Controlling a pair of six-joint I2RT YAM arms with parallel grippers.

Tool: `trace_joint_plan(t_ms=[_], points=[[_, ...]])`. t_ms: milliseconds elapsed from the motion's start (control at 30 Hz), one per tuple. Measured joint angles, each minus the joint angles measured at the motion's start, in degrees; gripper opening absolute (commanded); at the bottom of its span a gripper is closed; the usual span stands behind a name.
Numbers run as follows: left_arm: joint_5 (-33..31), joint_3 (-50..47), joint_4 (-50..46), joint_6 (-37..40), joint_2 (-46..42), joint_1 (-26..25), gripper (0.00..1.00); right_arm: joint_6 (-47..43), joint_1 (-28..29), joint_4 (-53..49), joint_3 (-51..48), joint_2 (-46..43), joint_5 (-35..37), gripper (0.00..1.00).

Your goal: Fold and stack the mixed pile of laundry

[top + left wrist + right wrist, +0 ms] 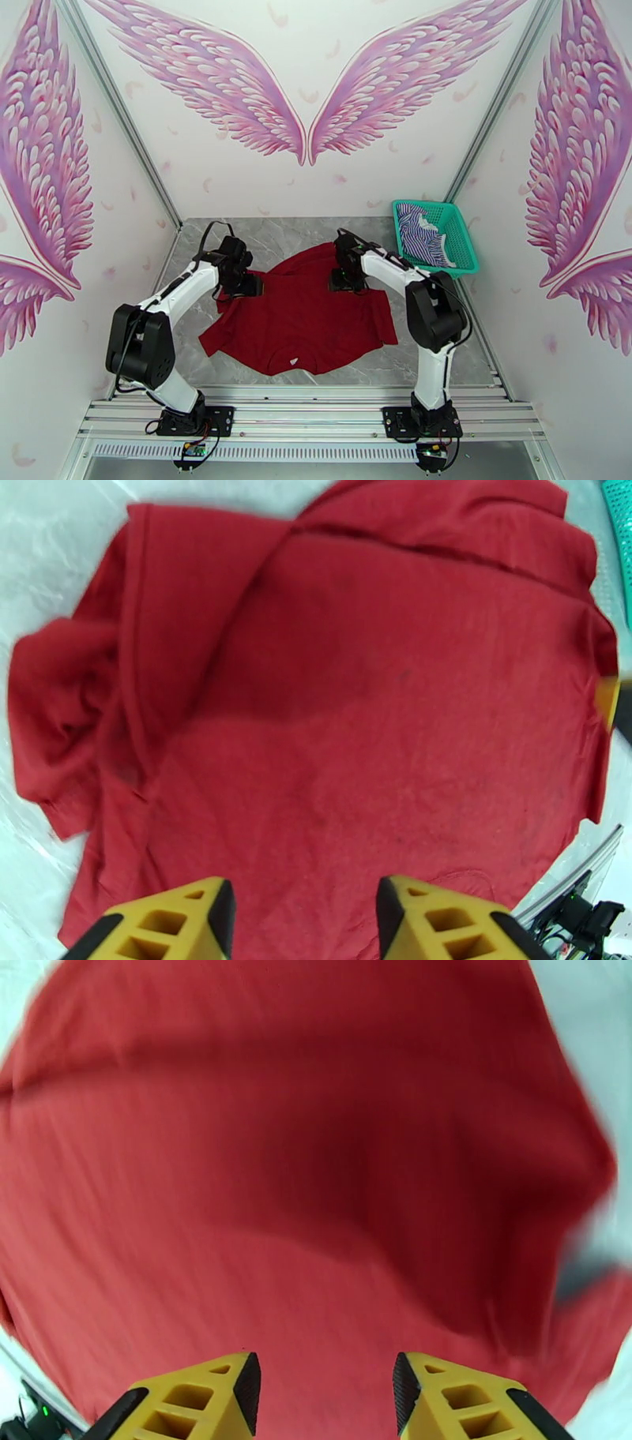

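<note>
Top external view: a dark red T-shirt (304,324) lies spread across the middle of the table (300,233). The left gripper (251,286) hovers at its 10 o'clock edge and the right gripper (345,282) at 1 o'clock. Both have their jaws apart, holding nothing. A striped shirt (419,233) sits in a teal basket (468,253) at 2 o'clock.

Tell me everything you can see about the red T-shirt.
The red T-shirt is plain dark red soft cloth, spread mostly flat but rumpled on the grey table, one side bunched into folds, a small white tag by its near edge. The left claw and right claw stand open above it.
</note>
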Motion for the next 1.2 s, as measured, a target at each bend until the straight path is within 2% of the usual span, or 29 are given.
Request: trace_joint_plan(t_ms=[100, 200, 333, 400, 500, 567, 700, 800, 933, 1100, 1200], points=[[-0.8, -3.3, 1.8, -3.8, -0.7, -3.7, 0.58, -3.5, -0.2, -0.4, 9.8, 3.7, 1.4, 0.59], [-1.3, -8.4, 2.8, -7.9, -2.1, -6.5, 0.53, -8.0, -0.5, 0.2, 17.9, 7.6, 2.1, 0.61], [-1.8, -13.7, 4.7, -12.5, -2.9, -7.5, 0.4, -12.3, -0.9, -0.5, 31.7, 18.1, 2.2, 0.57], [-2.8, -15.5, 6.2, -14.5, -2.8, -7.0, 0.28, -12.7, -1.2, -1.2, 37.5, 23.9, 2.1, 0.54], [-5.6, -16.8, 7.7, -18.2, -1.7, -5.2, 0.26, -12.3, -1.7, -2.2, 41.4, 30.2, 2.7, 0.48], [-6.8, -16.9, 9.5, -20.5, 0.1, -3.2, 0.25, -11.0, -2.3, -3.0, 42.0, 32.5, 3.5, 0.39], [-7.3, -15.5, 11.9, -22.6, 3.5, 2.0, 0.21, -6.6, -4.3, -4.8, 44.2, 32.5, 4.7, 0.32], [-6.5, -9.4, 12.5, -22.0, 8.9, 6.9, 0.21, -3.3, -6.9, -4.6, 40.2, 31.1, 5.1, 0.32], [-6.0, 5.8, 11.8, -18.3, 20.2, 11.0, 0.21, -0.4, -9.0, -2.6, 25.9, 23.1, 6.6, 0.31], [-5.7, 30.1, 10.3, -14.4, 36.1, 11.9, 0.22, 3.3, -9.5, -1.3, 7.3, 11.7, 8.5, 0.29], [-4.5, 41.4, 10.1, -14.1, 43.2, 11.9, 0.27, 5.7, -9.1, -0.4, -3.5, 5.0, 8.4, 0.28]])
